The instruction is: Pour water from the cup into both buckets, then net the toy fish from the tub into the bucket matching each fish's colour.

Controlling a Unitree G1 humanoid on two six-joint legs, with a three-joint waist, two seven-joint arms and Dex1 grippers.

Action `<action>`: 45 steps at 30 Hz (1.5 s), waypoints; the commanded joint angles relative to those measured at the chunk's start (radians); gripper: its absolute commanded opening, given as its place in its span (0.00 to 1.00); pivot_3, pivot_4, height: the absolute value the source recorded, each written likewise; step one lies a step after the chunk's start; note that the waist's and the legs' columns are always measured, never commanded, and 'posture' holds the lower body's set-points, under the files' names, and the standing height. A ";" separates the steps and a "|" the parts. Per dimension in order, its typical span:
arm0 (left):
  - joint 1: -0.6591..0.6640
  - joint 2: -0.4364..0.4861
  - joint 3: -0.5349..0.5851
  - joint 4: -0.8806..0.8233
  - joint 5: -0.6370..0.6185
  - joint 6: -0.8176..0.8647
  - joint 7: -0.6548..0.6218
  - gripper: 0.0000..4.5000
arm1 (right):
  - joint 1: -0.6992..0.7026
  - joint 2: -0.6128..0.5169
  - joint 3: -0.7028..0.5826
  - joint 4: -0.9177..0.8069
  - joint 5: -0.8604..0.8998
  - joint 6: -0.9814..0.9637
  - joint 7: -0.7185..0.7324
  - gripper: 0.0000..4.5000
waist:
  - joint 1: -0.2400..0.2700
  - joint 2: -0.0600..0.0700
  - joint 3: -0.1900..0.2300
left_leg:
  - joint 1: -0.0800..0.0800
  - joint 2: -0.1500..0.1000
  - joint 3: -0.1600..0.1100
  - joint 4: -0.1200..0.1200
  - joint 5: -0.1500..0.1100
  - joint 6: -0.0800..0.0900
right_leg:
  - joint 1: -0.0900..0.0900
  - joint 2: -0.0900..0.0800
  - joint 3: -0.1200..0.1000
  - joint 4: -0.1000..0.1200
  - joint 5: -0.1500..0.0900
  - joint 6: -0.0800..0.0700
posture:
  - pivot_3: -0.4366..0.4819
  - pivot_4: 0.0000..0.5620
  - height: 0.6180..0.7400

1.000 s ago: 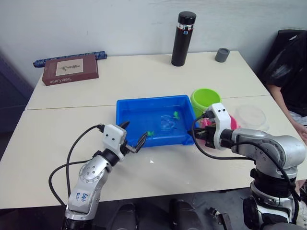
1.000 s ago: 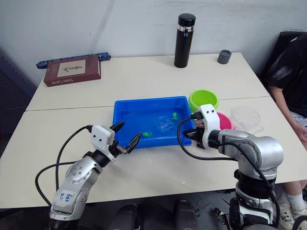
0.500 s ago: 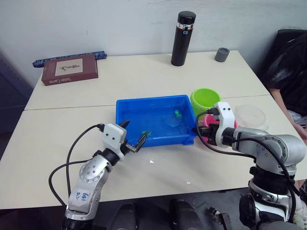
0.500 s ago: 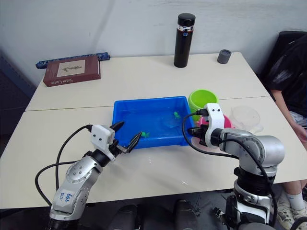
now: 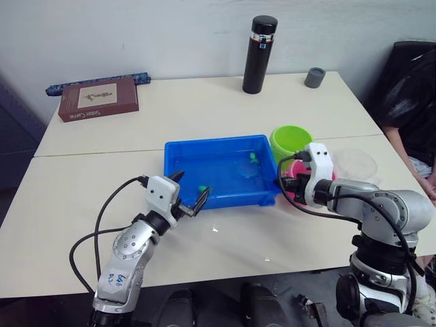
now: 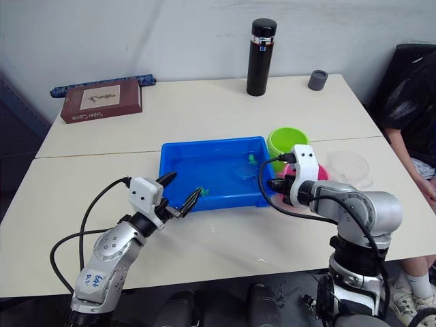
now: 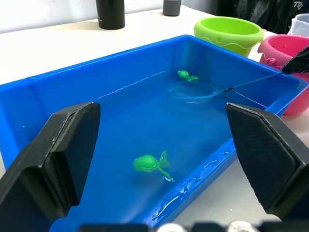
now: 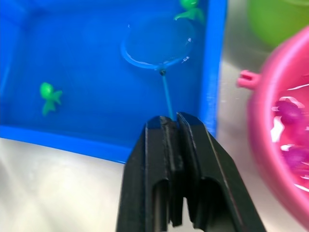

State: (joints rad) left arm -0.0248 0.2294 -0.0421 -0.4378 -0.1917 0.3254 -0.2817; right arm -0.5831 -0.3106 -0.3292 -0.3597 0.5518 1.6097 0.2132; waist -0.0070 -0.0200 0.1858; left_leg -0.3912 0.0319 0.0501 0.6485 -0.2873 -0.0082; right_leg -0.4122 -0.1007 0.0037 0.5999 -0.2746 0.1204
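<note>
The right gripper (image 8: 173,126) has its fingers clenched on the thin handle of the net (image 8: 157,46), which runs away from the fingertips toward ten o'clock in the head views; the blue hoop lies low in the water of the tub (image 5: 178,155). One green fish (image 8: 190,8) sits just beyond the hoop's far rim, at about one o'clock from the hoop, nearly touching it. That is the relation the next scoop turns on, in my judgement: the hoop must slide a little further toward the tub's far side and get under this fish. A second green fish (image 7: 150,164) floats well apart, toward the tub's near wall and closer to the left gripper (image 5: 189,204), whose fingers are spread wide and grasp nothing, hovering just outside that near wall. The pink bucket (image 8: 280,121) stands just beside the right gripper, with magenta fish (image 8: 289,110) already in it; the green bucket (image 5: 293,140) is behind it, at the tub's far right corner. The clear cup (image 6: 349,166) rests on the bench (image 5: 204,102) past the pink bucket.
</note>
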 commanded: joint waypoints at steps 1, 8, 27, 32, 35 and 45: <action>0.003 -0.006 -0.005 -0.025 0.003 -0.024 -0.001 0.99 | -0.027 0.010 -0.040 0.002 0.013 0.005 -0.024 0.00 | 0.000 0.000 0.000 | 0.000 0.000 0.000 0.000 0.000 0.000 | 0.000 0.000 0.000 0.000 0.000 0.000 | 0.48 0.27 1.00; 0.004 -0.009 -0.006 -0.022 0.006 -0.028 -0.002 0.99 | -0.056 0.031 -0.059 0.023 0.008 0.005 -0.061 0.00 | -0.003 0.000 0.000 | 0.000 0.000 0.000 -0.001 0.000 0.000 | -0.001 0.000 0.000 -0.001 0.000 0.000 | 0.48 0.27 1.00; 0.007 -0.018 -0.014 -0.013 0.009 -0.036 -0.001 0.99 | -0.120 -0.003 -0.029 0.002 -0.044 -0.030 -0.072 0.00 | -0.019 0.000 0.000 | -0.003 0.000 -0.001 -0.002 0.000 0.000 | -0.002 -0.001 -0.001 -0.003 0.000 0.000 | 0.48 0.27 1.00; 0.008 -0.019 -0.015 -0.011 0.009 -0.039 -0.002 0.99 | -0.062 -0.072 0.069 -0.066 -0.054 -0.108 -0.037 0.00 | -0.018 0.000 0.000 | -0.005 0.000 -0.002 -0.002 0.000 0.000 | -0.002 -0.002 -0.002 -0.004 0.000 0.000 | 0.48 0.27 1.00; 0.010 -0.020 -0.016 -0.012 0.009 -0.039 -0.002 0.99 | -0.025 -0.102 0.106 -0.102 -0.052 -0.136 -0.018 0.00 | -0.018 0.000 0.000 | -0.008 0.000 -0.003 -0.001 0.000 0.001 | -0.004 -0.002 -0.003 -0.006 0.001 0.001 | 0.48 0.27 1.00; 0.008 -0.018 -0.019 -0.003 0.006 -0.044 -0.010 0.99 | -0.047 0.020 -0.008 -0.104 -0.016 0.005 -0.031 0.00 | -0.020 0.000 0.000 | -0.011 0.000 -0.004 0.000 0.000 0.001 | -0.007 -0.002 -0.004 -0.004 0.001 0.002 | 0.48 0.27 1.00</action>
State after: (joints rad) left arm -0.0208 0.2130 -0.0579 -0.4203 -0.1892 0.3051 -0.2883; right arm -0.6132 -0.2944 -0.3129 -0.4361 0.5205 1.6091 0.1862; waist -0.0266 -0.0198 0.1858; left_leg -0.4027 0.0314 0.0464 0.6480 -0.2874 -0.0076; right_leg -0.4191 -0.1027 0.0000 0.5956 -0.2736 0.1222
